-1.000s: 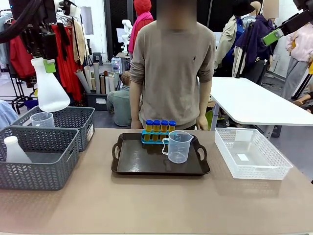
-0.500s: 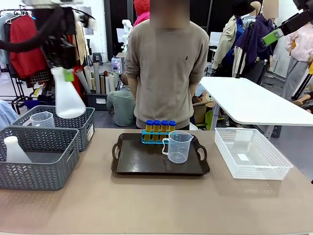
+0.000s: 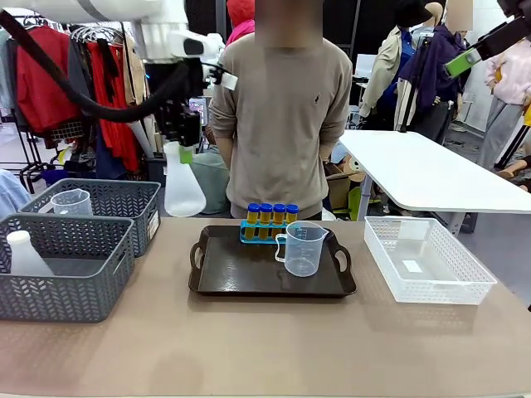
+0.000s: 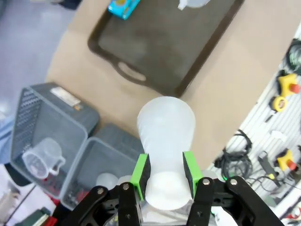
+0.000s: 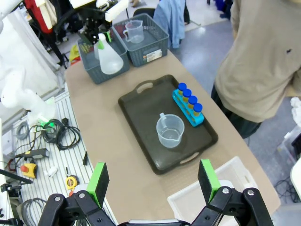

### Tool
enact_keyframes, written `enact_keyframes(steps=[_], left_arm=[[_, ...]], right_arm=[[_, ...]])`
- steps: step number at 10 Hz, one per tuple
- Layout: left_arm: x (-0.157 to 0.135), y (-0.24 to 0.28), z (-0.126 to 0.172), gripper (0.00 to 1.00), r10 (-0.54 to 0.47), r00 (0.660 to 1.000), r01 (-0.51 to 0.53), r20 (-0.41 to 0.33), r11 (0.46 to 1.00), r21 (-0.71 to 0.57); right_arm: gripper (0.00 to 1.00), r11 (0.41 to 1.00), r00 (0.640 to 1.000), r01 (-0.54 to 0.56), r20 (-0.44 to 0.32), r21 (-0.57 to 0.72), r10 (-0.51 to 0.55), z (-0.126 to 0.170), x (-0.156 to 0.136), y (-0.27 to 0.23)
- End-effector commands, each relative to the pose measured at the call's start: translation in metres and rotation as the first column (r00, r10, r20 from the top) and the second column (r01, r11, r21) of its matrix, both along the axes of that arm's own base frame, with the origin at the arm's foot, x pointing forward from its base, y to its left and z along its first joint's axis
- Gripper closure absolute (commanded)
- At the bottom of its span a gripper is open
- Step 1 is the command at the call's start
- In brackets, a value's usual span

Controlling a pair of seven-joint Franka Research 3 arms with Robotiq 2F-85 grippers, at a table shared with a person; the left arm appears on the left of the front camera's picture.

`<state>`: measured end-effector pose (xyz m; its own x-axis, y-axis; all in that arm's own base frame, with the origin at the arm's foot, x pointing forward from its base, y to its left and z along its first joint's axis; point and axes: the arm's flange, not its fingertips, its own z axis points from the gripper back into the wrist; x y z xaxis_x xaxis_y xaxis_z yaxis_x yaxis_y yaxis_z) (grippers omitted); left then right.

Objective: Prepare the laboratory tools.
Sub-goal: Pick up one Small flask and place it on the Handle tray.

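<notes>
White flask (image 3: 183,184) gripped at neck by left gripper (image 3: 181,142), fingers clamped, hanging in air over table's left part. Rack (image 3: 267,233) with tubes (image 3: 271,213) and beaker (image 3: 302,247) already on tray (image 3: 216,269); flask not yet down. Right gripper (image 5: 153,181) wide open, empty.

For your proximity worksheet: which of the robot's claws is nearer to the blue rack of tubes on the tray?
Left. The left claw, gripping the white flask, hangs just left of the blue rack. The right claw, open, is high up at the far right.
</notes>
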<state>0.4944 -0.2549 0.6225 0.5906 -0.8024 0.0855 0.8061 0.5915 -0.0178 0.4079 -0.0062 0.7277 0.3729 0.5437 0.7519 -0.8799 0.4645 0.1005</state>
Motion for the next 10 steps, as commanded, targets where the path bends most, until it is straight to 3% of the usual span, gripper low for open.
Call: enact_keyframes(steps=[1,3,4,8,9,10], left_arm=[[0.004,-0.008,-0.006,1.00,-0.061,0.997,0.061,0.043,0.998,0.006],[0.005,-0.017,-0.014,1.00,-0.086,0.990,0.085,0.114,0.996,0.015],[0.009,-0.019,-0.013,1.00,-0.043,0.998,0.043,0.035,0.999,-0.005],[0.010,-0.023,-0.015,1.00,-0.055,0.997,0.055,0.050,0.998,0.005],[0.000,-0.026,-0.015,1.00,-0.125,0.989,0.121,0.083,0.992,0.044],[0.015,-0.041,-0.030,1.00,-0.178,0.981,0.174,0.081,0.984,0.049]], right_arm=[[0.00,1.000,1.000,-0.002,0.000,0.011,0.002,0.001,-0.001,0.002],[0.00,1.000,1.000,-0.002,0.000,0.011,0.002,0.001,-0.001,0.002],[0.00,1.000,1.000,-0.002,0.000,0.011,0.002,0.001,-0.001,0.002],[0.00,1.000,1.000,-0.002,0.000,0.011,0.002,0.001,-0.001,0.002],[0.00,1.000,1.000,-0.002,0.000,0.011,0.002,0.001,-0.001,0.002],[0.00,1.000,1.000,-0.002,0.000,0.011,0.002,0.001,-0.001,0.002]])
